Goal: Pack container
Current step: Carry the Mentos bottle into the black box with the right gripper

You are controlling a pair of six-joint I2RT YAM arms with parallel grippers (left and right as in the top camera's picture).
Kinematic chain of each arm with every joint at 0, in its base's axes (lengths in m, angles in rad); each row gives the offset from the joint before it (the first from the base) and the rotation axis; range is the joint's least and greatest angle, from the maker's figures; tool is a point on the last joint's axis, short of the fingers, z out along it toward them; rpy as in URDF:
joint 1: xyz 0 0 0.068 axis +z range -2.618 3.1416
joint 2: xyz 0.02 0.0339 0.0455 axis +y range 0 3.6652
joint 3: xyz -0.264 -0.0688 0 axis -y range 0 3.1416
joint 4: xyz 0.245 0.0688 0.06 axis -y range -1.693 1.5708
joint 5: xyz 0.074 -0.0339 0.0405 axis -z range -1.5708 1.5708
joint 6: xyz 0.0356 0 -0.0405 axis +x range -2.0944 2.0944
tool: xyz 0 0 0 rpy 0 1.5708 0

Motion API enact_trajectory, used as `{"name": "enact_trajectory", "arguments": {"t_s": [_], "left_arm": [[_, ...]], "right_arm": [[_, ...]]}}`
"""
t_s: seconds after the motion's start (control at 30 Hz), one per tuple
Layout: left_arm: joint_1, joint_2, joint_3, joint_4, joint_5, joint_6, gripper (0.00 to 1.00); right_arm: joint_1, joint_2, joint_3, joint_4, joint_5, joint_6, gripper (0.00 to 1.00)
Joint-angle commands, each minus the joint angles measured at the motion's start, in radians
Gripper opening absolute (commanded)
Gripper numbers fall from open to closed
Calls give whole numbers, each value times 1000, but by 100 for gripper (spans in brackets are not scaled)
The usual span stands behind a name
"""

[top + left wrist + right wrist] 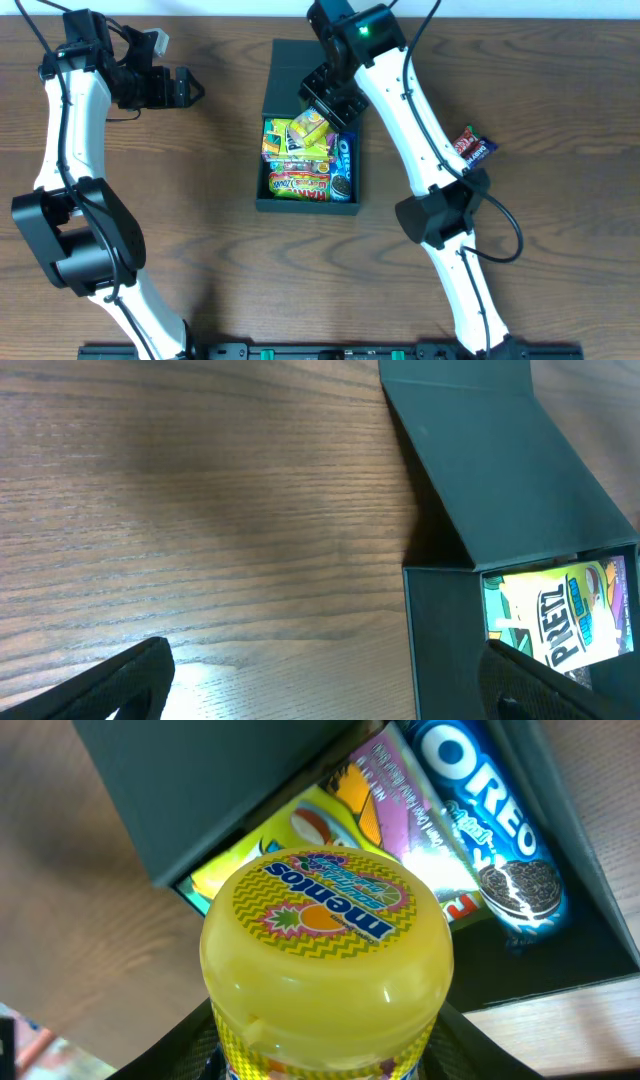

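The container (348,205) is a dark box in the middle of the table with its flap lid (292,66) folded back at the far end. Inside lie several snack packets, among them a blue Oreo pack (500,850) and a yellow Pretz packet (570,615). My right gripper (325,1055) is shut on a yellow Mentos tub (325,950) and holds it over the far part of the box, near the lid hinge. My left gripper (186,88) hangs open over bare table, left of the box, with nothing between its fingers (110,685).
A wrapped candy bar (474,148) lies on the table to the right of the right arm. The wooden tabletop (200,510) stretches to the left of the box. The box wall (440,645) stands well to the right of the left gripper's right finger.
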State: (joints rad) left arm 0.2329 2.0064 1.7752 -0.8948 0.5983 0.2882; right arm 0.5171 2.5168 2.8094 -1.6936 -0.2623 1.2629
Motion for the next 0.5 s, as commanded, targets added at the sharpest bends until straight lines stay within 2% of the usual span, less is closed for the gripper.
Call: {"name": "enact_trajectory", "arguments": {"t_s": [0.0, 0.1, 0.27, 0.47], "left_arm": [[4, -21, 23, -7, 5, -4, 98], [4, -21, 23, -7, 5, -4, 98], [4, -21, 23, -6, 8, -4, 98], [4, -21, 23, -6, 31, -4, 98]], "right_arm": [[19, -57, -74, -5, -4, -69, 2], [19, -140, -230, -5, 40, -24, 2], [25, -297, -515, -5, 71, 171, 2], [77, -314, -555, 17, 60, 287, 2]]}}
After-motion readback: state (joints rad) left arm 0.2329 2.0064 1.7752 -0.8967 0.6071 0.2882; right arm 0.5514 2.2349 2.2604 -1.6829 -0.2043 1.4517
